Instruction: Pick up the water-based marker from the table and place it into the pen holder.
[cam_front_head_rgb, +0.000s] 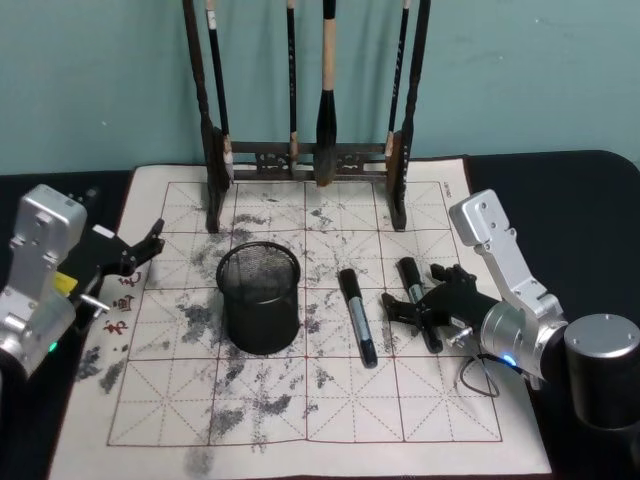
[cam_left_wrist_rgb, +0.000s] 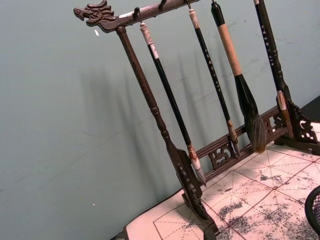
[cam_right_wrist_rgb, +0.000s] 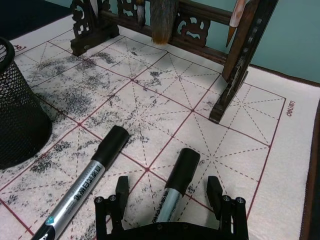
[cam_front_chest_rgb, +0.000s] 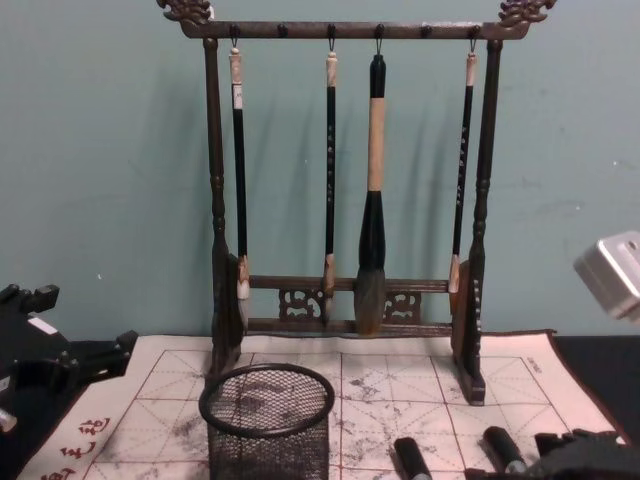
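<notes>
Right of the mesh pen holder (cam_front_head_rgb: 262, 322), right pincer (cam_front_head_rgb: 413, 288) gapes astride a black-capped marker (cam_right_wrist_rgb: 175, 181).

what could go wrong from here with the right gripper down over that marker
1. The right gripper is open astride the right marker, one finger in the gap beside the left marker; closing may nudge that one or grab skewed.
2. The pen holder stands free on the mat; a low carry could hit its rim and tip it.
The left gripper is parked at the mat's left edge.
</notes>
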